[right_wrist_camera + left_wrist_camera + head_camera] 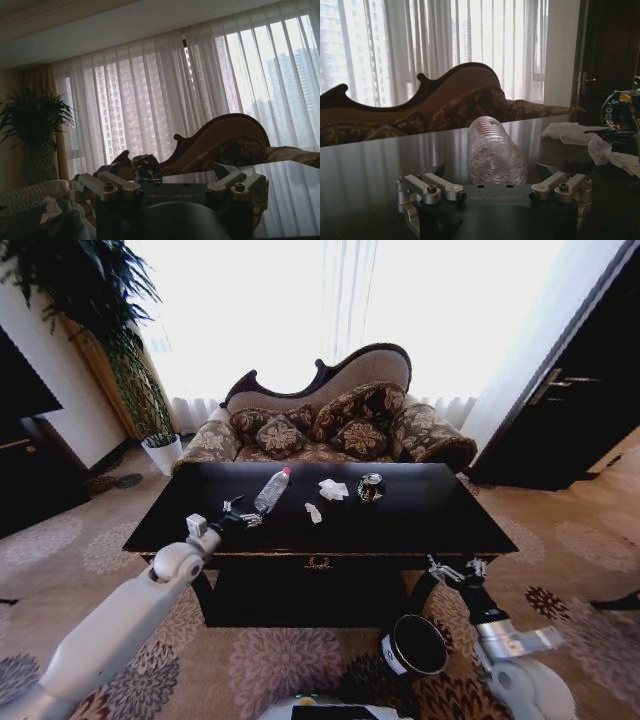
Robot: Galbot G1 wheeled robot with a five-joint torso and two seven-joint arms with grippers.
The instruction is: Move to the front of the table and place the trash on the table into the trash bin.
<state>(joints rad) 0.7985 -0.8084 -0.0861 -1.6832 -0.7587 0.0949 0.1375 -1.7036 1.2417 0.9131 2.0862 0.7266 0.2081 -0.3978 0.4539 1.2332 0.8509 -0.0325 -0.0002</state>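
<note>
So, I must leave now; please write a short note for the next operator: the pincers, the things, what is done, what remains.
Left pincer: open, low over the table, lined up on the base of the plastic bottle, not gripping.
Right pincer: open, at the table's front right edge, above the trash bin on the carpet.
On the table: bottle, white paper wad, small paper scrap, crushed can.
Done: robot stands in front of the table.
Left: all trash into the bin.

Daylight blazed through the sheer curtains (300,310), blowing them out; the room stayed dim, and the glossy table (420,510) mirrored streaks beyond the left gripper (492,175)
</note>
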